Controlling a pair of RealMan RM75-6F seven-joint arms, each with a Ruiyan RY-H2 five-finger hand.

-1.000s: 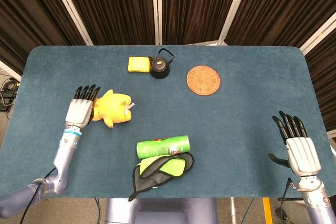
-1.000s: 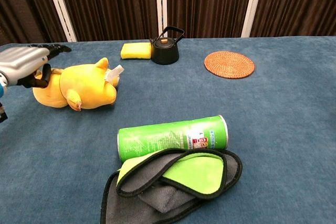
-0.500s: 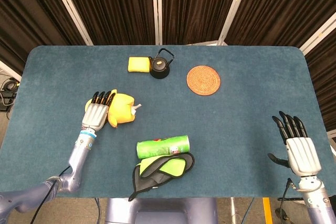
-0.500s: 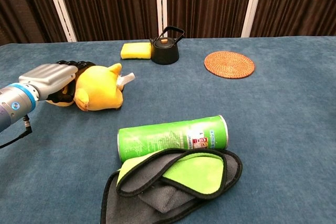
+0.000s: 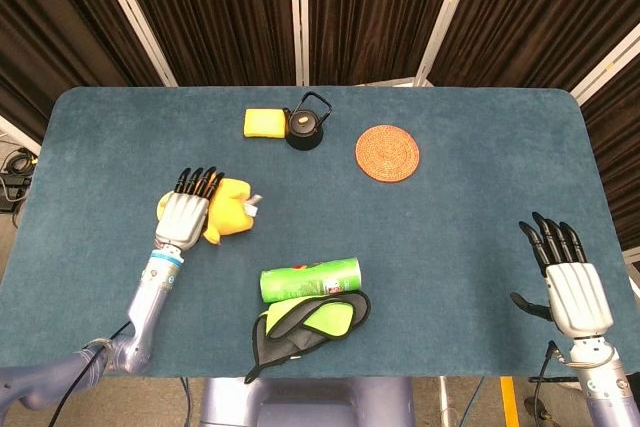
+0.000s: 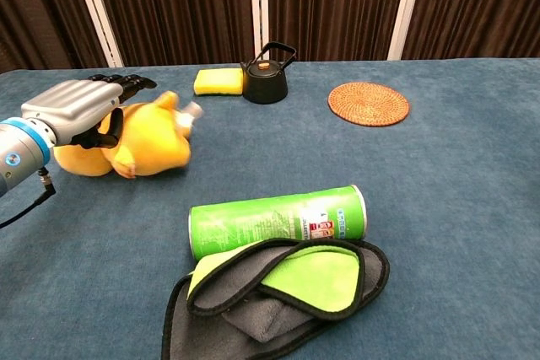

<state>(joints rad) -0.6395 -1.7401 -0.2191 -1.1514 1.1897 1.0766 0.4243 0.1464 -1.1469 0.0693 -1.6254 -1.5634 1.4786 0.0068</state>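
From the head view, the left hand [image 5: 187, 215] is around the yellow plush toy [image 5: 232, 209], its fingers bent and close together, at the left of the blue table [image 5: 460, 197]. The right hand [image 5: 568, 282] sits far off at the right edge, fingers spread, holding nothing. A green can [image 5: 310, 278] lies just above a green and gray cloth [image 5: 305, 325]. From the chest view, the left hand [image 6: 80, 107] covers the toy [image 6: 148, 145], but I cannot tell if it grips it. A black kettle [image 6: 266, 76] stands beside a yellow sponge [image 6: 218, 82], near a round mat [image 6: 369, 103].

My head view looks steeply down on the whole counter [image 5: 470, 197]; my chest view, low and nearer, faces 12 o'clock, sharing its middle.
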